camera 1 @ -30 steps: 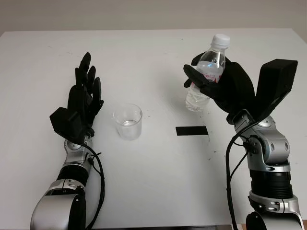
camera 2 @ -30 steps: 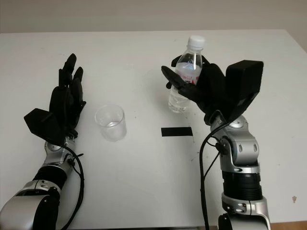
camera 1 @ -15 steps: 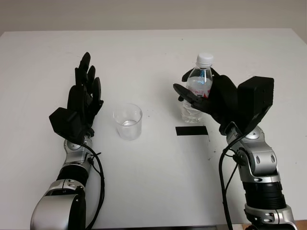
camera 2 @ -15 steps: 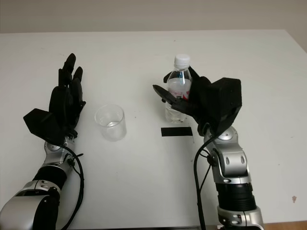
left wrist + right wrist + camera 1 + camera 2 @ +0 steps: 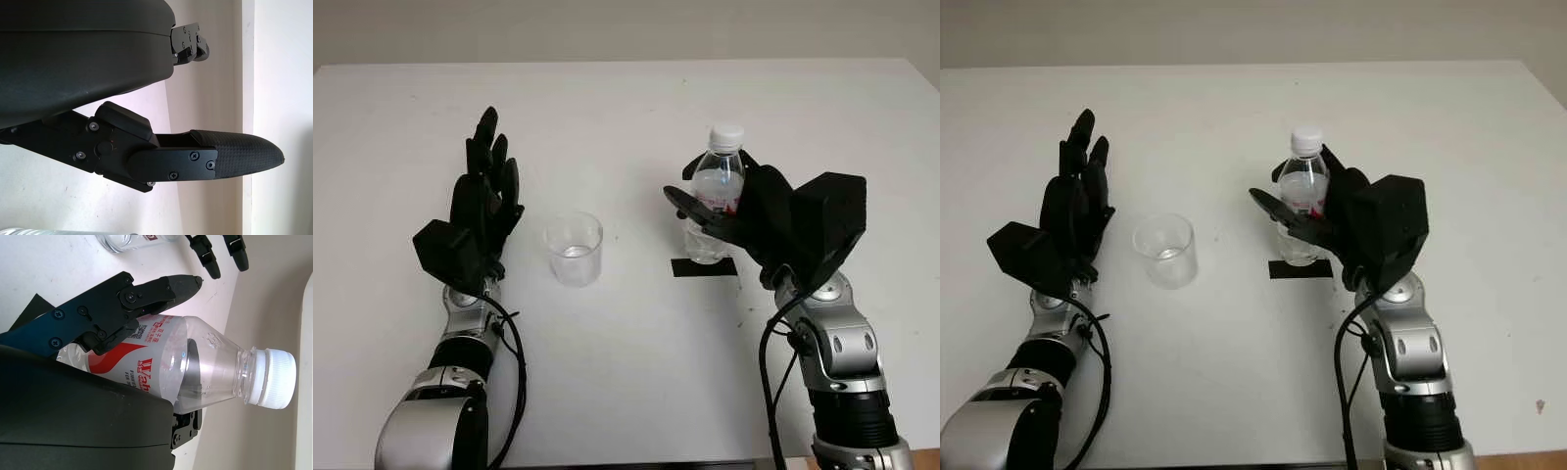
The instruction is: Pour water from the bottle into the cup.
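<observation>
A clear plastic water bottle [image 5: 706, 241] with a white cap and a red-and-white label stands upright right of the table's centre, its base at a black tape mark [image 5: 722, 266]. My right hand [image 5: 707, 196] is shut on the bottle [image 5: 205, 367], fingers wrapped round its body below the neck. A clear cup [image 5: 574, 248] stands to the left of the bottle, apart from it, with a little water at its bottom. My left hand [image 5: 484, 191] is open, held up left of the cup and not touching it.
The white table [image 5: 626, 117] stretches far behind the cup and bottle. A few dark specks lie near the tape mark. A pale wall stands beyond the table's far edge.
My right hand has lowered the bottle from a raised, tilted pose and brought it left and nearer, so it now stands upright at the black mark. The left hand and cup have not moved.
</observation>
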